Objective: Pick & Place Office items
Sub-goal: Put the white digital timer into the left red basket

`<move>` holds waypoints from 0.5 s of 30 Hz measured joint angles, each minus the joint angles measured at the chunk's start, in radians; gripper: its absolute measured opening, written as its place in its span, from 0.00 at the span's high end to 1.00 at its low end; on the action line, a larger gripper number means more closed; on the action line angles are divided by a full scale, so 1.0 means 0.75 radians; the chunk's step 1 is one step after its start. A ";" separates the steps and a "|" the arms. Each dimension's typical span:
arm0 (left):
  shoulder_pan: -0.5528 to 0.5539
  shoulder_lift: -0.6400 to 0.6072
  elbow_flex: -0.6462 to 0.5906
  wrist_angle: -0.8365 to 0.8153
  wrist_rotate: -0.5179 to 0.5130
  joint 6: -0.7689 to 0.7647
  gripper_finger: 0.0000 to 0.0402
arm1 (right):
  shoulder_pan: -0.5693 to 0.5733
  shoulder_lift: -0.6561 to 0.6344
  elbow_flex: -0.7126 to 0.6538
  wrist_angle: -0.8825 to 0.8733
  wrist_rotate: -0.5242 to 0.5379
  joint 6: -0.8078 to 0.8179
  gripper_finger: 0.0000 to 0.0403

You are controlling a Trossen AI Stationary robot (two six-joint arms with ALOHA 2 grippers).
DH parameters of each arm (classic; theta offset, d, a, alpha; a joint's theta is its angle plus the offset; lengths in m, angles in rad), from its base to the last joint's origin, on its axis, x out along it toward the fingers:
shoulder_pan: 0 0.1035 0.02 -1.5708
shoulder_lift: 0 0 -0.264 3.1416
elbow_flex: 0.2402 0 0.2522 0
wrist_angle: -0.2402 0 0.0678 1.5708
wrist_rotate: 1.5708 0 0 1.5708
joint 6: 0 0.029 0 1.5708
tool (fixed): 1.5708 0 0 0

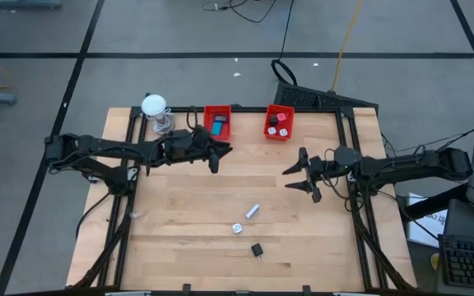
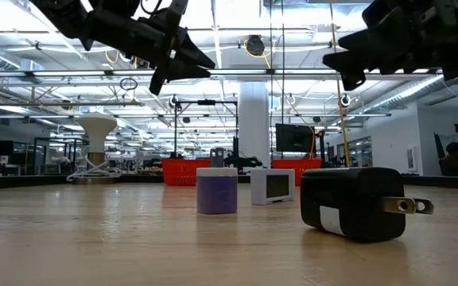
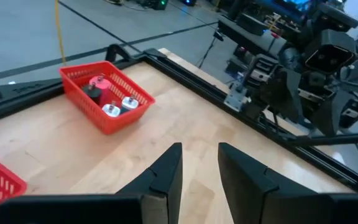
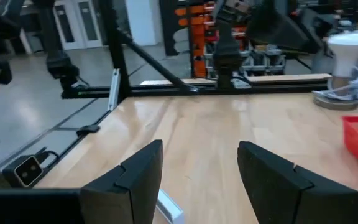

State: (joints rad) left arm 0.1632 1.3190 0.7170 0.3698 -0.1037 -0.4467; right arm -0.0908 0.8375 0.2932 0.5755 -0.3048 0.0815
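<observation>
Small black two-pronged plug cube [image 2: 354, 203]

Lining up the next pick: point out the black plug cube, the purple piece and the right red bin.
black plug cube [image 2: 351, 202], low view, front face.
purple piece [image 2: 216, 194], low view, its front.
right red bin [image 1: 279, 132], high view, near rim.

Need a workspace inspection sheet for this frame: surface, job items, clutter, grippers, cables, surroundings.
Surface: wooden table, black frame.
Job's things: pale blue piece, white round piece and black plug cube loose at front; others already in two red bins.
Clutter: white ball on stand at back left.
Grippers: left gripper empty, narrow gap, near the bins; right gripper open, empty, mid-right.
Cables: yellow and black on floor behind.
Surroundings: keyboard at right.
</observation>
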 joint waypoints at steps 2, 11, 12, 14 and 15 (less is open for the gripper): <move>-0.007 0.000 0.000 0.000 -0.001 -0.003 0.75 | 0.044 0.087 0.001 0.090 0.030 -0.021 0.51; -0.010 0.001 0.000 0.002 -0.002 -0.008 0.75 | 0.166 0.521 0.057 0.276 0.058 -0.174 0.51; -0.010 0.001 0.000 0.002 -0.002 -0.005 0.75 | 0.171 0.571 0.074 0.276 0.059 -0.184 0.51; -0.010 0.001 0.000 0.002 -0.002 -0.005 0.75 | 0.180 0.668 0.111 0.274 0.060 -0.202 0.49; -0.010 0.001 0.000 0.002 -0.002 -0.004 0.75 | 0.183 0.715 0.130 0.274 0.061 -0.204 0.48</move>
State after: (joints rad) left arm 0.1558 1.3197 0.7170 0.3710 -0.1055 -0.4500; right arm 0.0462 1.3734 0.3905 0.7810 -0.2592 -0.0716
